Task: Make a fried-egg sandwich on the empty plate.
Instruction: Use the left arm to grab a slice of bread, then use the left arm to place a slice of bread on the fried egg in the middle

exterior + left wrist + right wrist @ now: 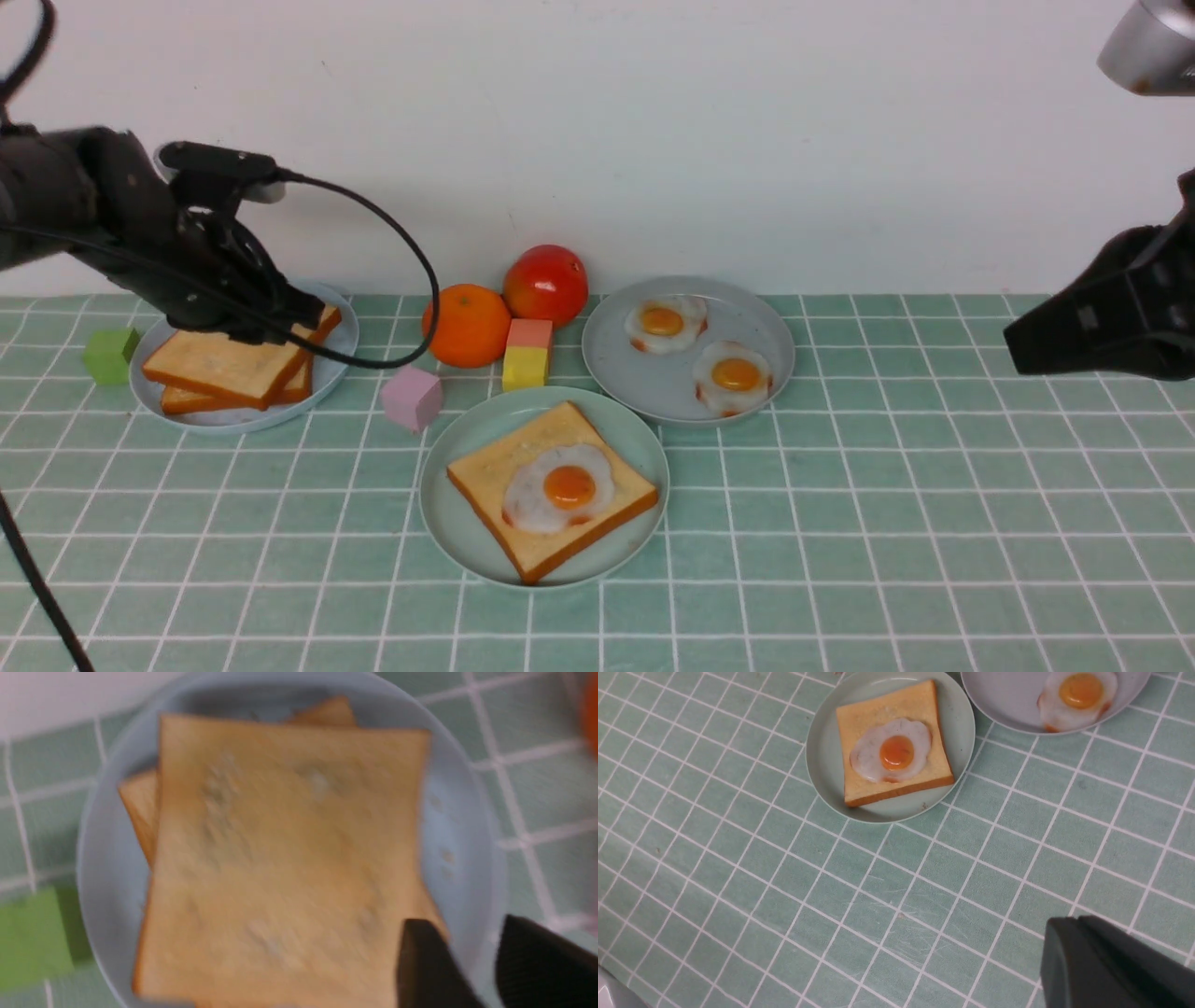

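The mint-green plate (437,471) sits at the centre front and holds one toast slice (490,467) with a fried egg (560,487) on top. It also shows in the right wrist view (822,756) with the toast (878,709) and egg (892,751). Two more toast slices lie stacked askew on a pale blue plate (329,371) at the back left: the top slice (224,364) and the lower one (187,401). My left gripper (301,315) is open at the top slice's (280,858) corner; one finger (420,961) overlaps it. My right gripper (1073,924) is shut and empty, raised at the right.
A grey plate (672,387) behind the mint plate holds two fried eggs (665,322) (736,375). An orange (467,325), a tomato (546,283), a pink-and-yellow block (527,355) and a pink cube (411,399) sit between the plates. A green cube (110,355) is far left.
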`<state>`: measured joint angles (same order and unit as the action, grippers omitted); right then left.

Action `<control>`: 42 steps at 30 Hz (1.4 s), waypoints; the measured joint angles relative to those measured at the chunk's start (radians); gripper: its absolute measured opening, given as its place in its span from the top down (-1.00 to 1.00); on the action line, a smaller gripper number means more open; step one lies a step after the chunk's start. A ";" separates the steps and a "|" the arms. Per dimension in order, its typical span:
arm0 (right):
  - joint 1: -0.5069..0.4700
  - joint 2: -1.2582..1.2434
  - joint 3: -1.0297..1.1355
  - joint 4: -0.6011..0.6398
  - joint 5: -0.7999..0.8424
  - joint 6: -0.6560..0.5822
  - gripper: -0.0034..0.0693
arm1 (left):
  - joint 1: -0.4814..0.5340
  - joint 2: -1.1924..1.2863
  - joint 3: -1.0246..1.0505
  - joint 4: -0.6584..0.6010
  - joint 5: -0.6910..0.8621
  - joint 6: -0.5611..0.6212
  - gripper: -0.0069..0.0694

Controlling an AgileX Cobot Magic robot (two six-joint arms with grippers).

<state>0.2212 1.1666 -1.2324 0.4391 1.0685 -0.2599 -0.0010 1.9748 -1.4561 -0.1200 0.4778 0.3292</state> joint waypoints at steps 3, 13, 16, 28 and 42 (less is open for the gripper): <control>0.000 0.000 0.000 0.007 0.002 0.000 0.80 | 0.000 0.060 -0.001 0.025 -0.093 0.001 -0.16; 0.000 0.000 0.000 0.072 0.022 0.000 0.77 | 0.000 0.133 -0.012 0.030 -0.150 0.002 -0.21; 0.000 0.000 0.000 0.079 0.026 0.000 0.76 | 0.000 0.139 -0.013 0.030 -0.146 0.002 -0.09; 0.000 -0.022 0.000 0.082 0.061 -0.005 0.72 | 0.000 0.017 -0.009 0.022 -0.033 0.006 0.77; 0.000 -0.101 0.000 0.073 0.075 -0.026 0.67 | -0.408 -0.341 0.247 0.102 0.137 -0.010 0.77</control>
<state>0.2212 1.0658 -1.2324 0.5126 1.1434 -0.2856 -0.4087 1.6341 -1.2088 -0.0183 0.6151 0.3189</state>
